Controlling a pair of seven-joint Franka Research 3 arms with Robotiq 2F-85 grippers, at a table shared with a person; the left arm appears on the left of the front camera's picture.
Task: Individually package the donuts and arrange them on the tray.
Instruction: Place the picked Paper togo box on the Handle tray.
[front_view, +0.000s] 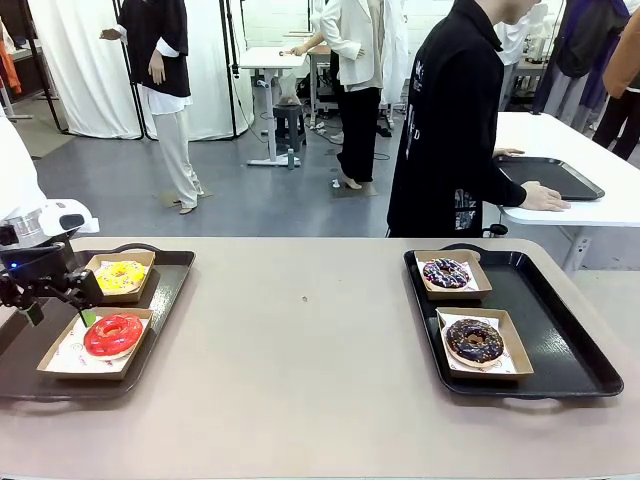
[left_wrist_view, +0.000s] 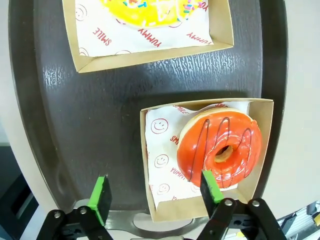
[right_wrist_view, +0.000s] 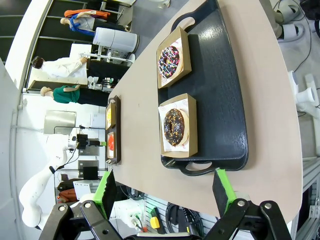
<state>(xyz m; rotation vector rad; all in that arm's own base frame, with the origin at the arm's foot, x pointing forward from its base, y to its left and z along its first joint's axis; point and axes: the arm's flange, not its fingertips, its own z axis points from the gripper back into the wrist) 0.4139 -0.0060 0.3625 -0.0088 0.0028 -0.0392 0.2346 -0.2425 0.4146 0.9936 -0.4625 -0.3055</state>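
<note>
My left arm (front_view: 45, 218) is a rounded white shell ending in a black wrist block, and its left gripper (front_view: 60, 312) is black with bright green pads. Up close I see its fingers (left_wrist_view: 101, 197) as green slabs on black linkages with silver pivot screws. My right gripper (right_wrist_view: 162, 192) looks the same: black links, round screws, two green fingers

left arm: low over the left tray | left gripper (front_view: 58, 304): jaws spread, nothing held | right gripper (right_wrist_view: 162, 192): raised, jaws spread, nothing held
</note>
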